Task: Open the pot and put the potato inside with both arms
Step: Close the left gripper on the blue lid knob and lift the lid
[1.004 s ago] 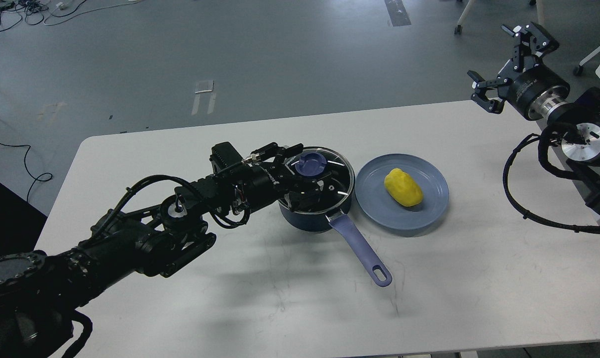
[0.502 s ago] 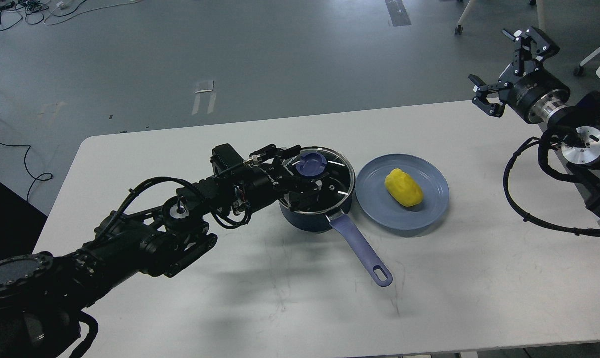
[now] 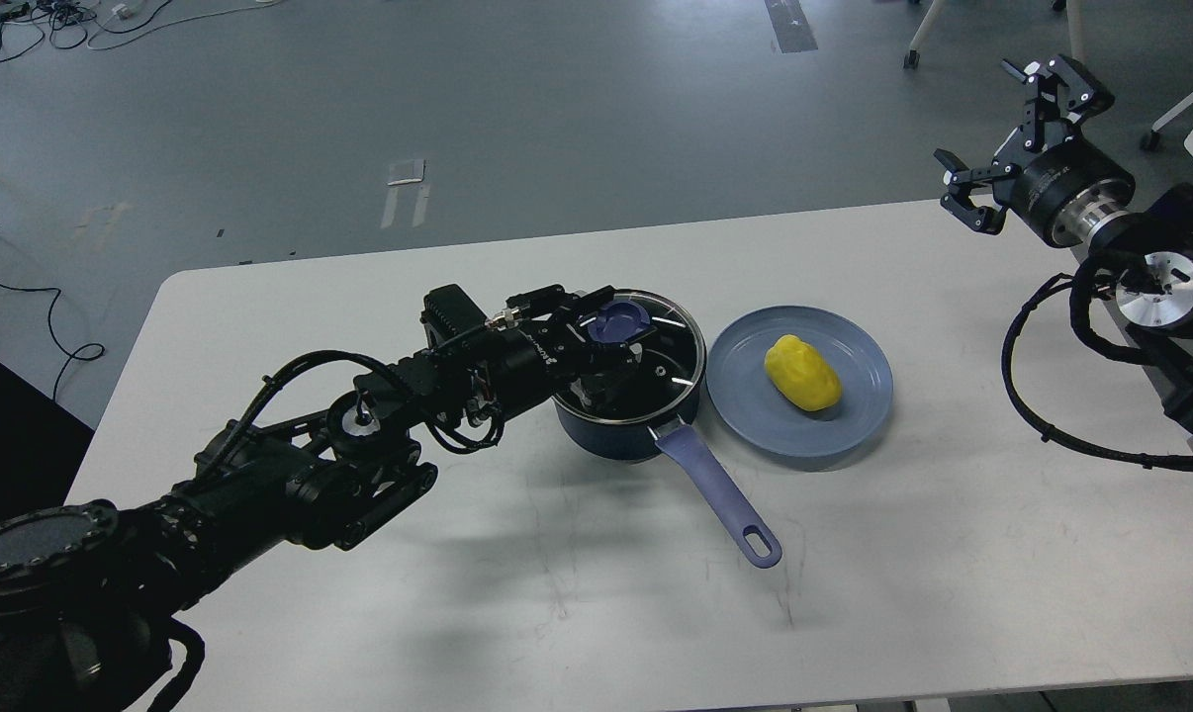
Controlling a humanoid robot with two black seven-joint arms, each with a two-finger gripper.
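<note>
The dark navy pot point(image 3: 624, 435) stands mid-table with its glass lid point(image 3: 666, 361) on and its purple handle point(image 3: 720, 494) pointing to the front right. My left gripper point(image 3: 604, 336) reaches over the pot from the left, and its fingers are closed around the lid's purple knob point(image 3: 618, 320). The yellow potato point(image 3: 802, 373) lies on a blue-grey plate point(image 3: 859, 415) right of the pot. My right gripper point(image 3: 997, 124) is open and empty, held high above the table's far right corner, far from the potato.
The white table point(image 3: 557, 613) ends close behind the pot and well right of the plate. My right arm's cable loop point(image 3: 1027, 396) hangs over the right table edge. Chair legs point(image 3: 1175, 109) and floor cables lie beyond the table.
My left gripper's fingers have drawn in around the lid knob, which now sits slightly higher and tilted. My right gripper has stayed in place and open.
</note>
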